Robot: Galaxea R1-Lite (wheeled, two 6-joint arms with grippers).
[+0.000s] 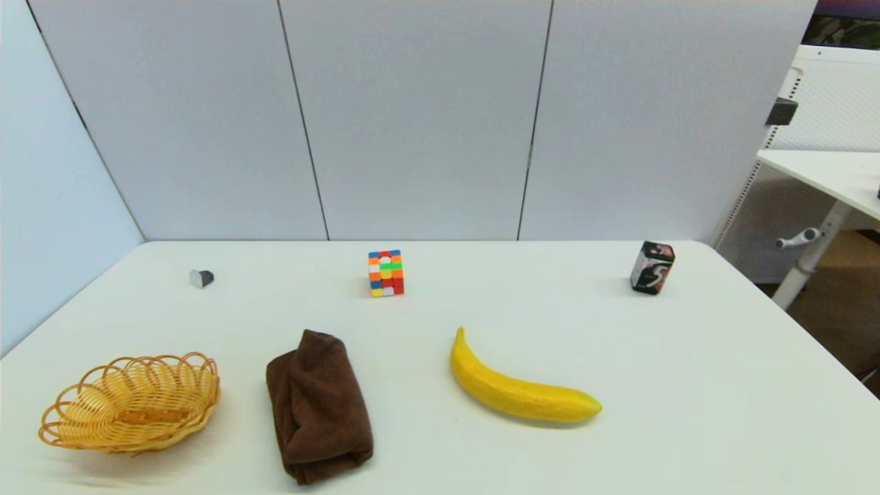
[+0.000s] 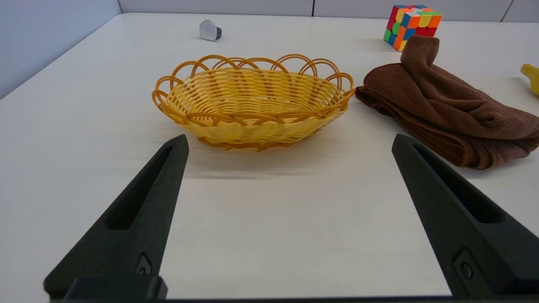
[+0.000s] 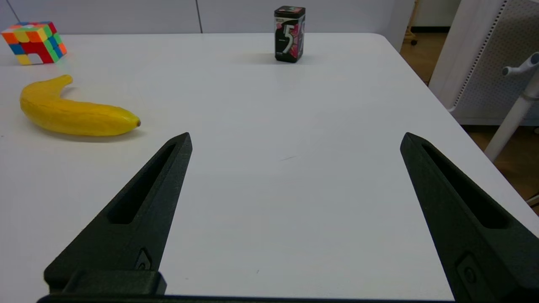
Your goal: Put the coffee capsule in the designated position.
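**Capsule waits, claws apart**

The coffee capsule lies on its side at the desk's ten o'clock, beyond the basket. The left claw faces the basket, released; the right claw idles, released, near the banana.

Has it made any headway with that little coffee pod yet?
Nothing looks done. The coffee pod lies on its side at the table's far left, untouched. Neither hand holds anything: the left gripper is open before the basket, the right gripper open over bare table. Reaching, gripping and placing remain.
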